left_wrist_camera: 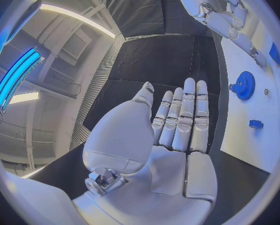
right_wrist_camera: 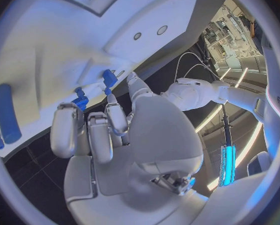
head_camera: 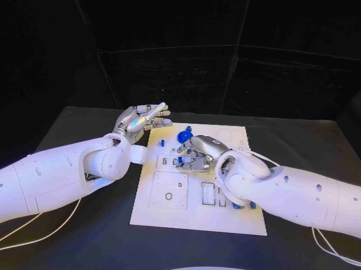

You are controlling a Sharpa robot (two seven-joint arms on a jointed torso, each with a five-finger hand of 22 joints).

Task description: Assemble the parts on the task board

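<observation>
Gear point(left_wrist_camera: 244, 85) (toothed blue disc) on flat white board point(left_wrist_camera: 252, 145).

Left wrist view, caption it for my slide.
Left robot hand open beside the task board, blue gear lying on it.

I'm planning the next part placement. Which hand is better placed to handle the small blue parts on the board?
Right, probably. The right hand is over the board with its fingers curled down at a small blue part. The left hand is open, beside the board's far left corner, holding nothing.
</observation>
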